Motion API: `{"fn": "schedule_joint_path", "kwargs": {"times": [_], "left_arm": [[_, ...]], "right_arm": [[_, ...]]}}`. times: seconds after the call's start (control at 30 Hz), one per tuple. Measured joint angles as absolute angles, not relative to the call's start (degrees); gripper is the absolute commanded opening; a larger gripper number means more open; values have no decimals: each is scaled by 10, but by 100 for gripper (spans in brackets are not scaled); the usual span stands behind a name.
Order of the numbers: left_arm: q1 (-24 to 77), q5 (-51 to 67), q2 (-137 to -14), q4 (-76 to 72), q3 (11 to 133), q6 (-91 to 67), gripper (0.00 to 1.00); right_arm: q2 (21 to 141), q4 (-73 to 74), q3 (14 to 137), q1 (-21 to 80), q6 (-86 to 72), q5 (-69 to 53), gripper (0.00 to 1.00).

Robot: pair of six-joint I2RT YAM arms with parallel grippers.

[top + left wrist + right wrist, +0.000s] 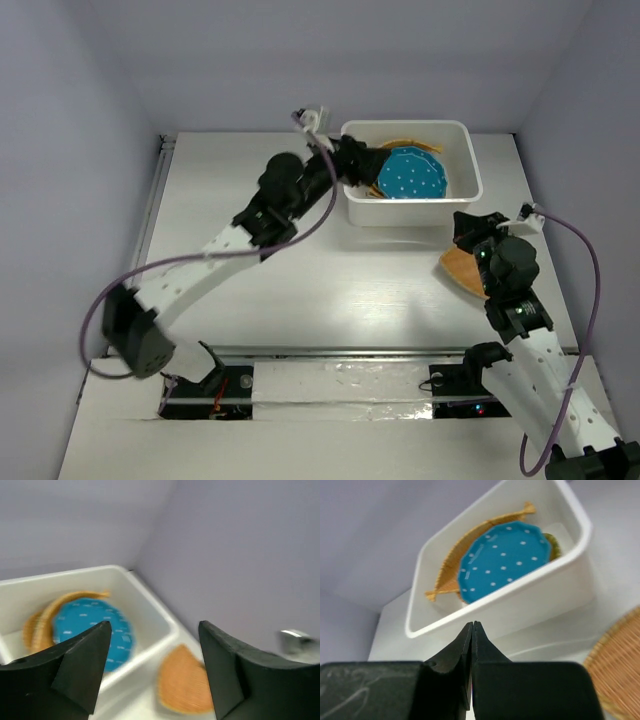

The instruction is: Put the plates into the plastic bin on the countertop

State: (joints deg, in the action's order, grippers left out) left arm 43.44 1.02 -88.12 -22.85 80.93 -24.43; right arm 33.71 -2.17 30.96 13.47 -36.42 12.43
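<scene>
Top external view: one plastic bin [410,212] on the countertop [330,270], two arms.
Inside bin: three plates I can count: teal plate [412,175] (white-dotted) uppermost, woven leaf-shaped plate [455,560] behind it, yellowish woven edge [553,545] mostly hidden.
Outside bin: one woven plate [462,265] just off its near right corner.
Left gripper [155,625]: over bin's left rim, jaws wide, empty.
Right gripper [472,630]: near bin's right end, jaws pressed together on nothing.
Writing: faint scrawl on right gripper, unreadable.

bin [410,212] is smooth white plastic with a soft sheen. teal plate [412,175], glossy, catching the light. woven plate [456,266] looks rough and matt, like bamboo strips. table [330,270], smooth white, faintly shiny.
</scene>
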Motion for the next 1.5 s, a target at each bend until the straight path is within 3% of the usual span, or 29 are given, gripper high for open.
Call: {"fn": "schedule_joint_path", "kwargs": {"times": [0.07,0.1,0.2,0.23,0.3,0.33,0.43,0.47,0.6,0.7,0.73,0.8,0.87,0.9,1.13,1.2,1.37,1.5], "left_arm": [[472,3,-776,-278,710,-242,43],[484,-4,-729,-300,660,-244,25],[502,-28,-627,-337,534,-252,0],[509,-39,-605,-339,496,-256,0],[529,-53,-571,-334,436,-261,0],[546,-62,-561,-323,410,-263,0],[610,-83,-524,-281,335,-268,0],[626,-88,-510,-272,316,-269,0],[653,-113,-427,-253,237,-284,10],[653,-126,-403,-254,214,-296,19],[653,-126,-407,-256,213,-300,22],[653,-123,-441,-269,216,-307,23],[656,-119,-502,-278,231,-312,27],[661,-117,-538,-283,243,-314,27],[695,-92,-822,-316,375,-329,46],[698,-78,-897,-326,433,-337,53],[700,-51,-1065,-338,584,-357,64],[700,-47,-1159,-320,689,-376,67]], "right_arm": [[331,4,309,135,-380,159,0],[328,15,309,135,-389,175,0],[317,29,295,135,-426,220,0],[316,36,290,135,-442,233,0],[321,51,285,135,-473,259,11],[327,62,284,133,-490,273,29],[339,101,281,123,-536,310,63],[340,115,278,116,-551,321,66],[342,166,272,56,-581,353,69],[352,181,272,1,-581,356,62],[354,181,272,-9,-573,355,50],[359,187,278,-13,-552,341,38],[362,203,297,-13,-524,330,5],[362,208,316,-13,-508,327,0],[360,234,483,-14,-400,260,0],[359,237,521,-14,-372,217,5],[331,235,559,-14,-331,110,39],[304,228,554,-14,-318,29,52]]}}
